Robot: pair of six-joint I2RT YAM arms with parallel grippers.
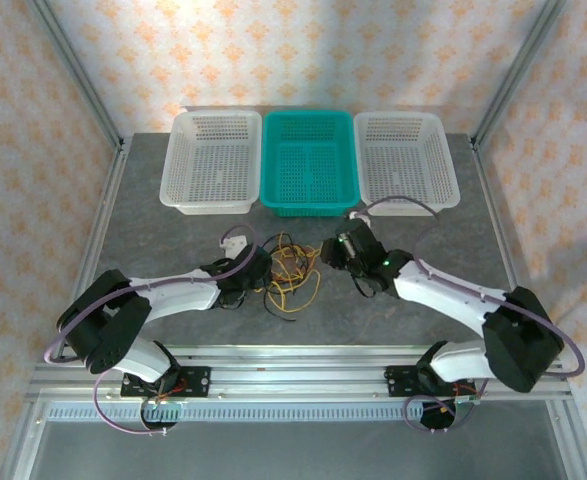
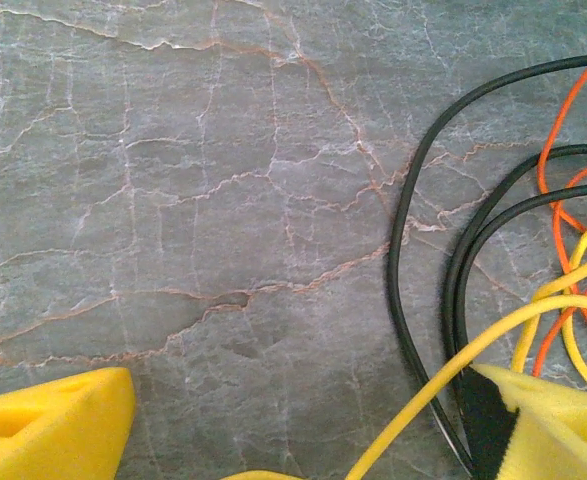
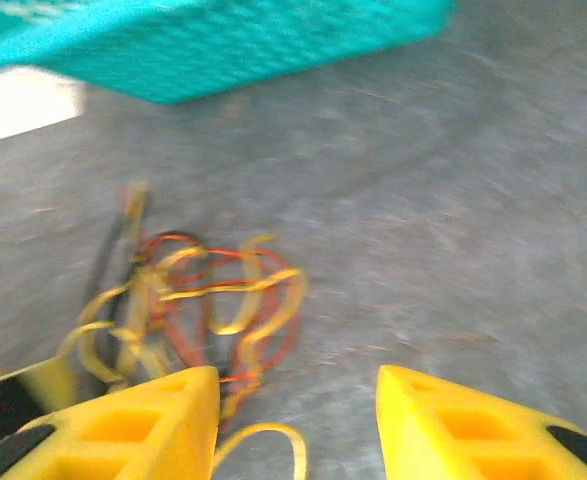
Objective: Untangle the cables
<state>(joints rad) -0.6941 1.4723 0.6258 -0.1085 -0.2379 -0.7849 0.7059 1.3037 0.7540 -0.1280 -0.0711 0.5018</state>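
The left arm [image 1: 173,292] and the right arm [image 1: 443,292] both wear smooth white shells, each with a bulky black joint housing [image 1: 521,340] and a black mounting plate [image 1: 163,382] at the bench's near edge. A thin purple-grey cable [image 1: 403,200] loops along each arm. A small green light [image 1: 384,264] glows on the right one. The left gripper [image 2: 303,372] and the right gripper [image 3: 295,372] have blocky yellow fingers [image 3: 453,430] with black patches.
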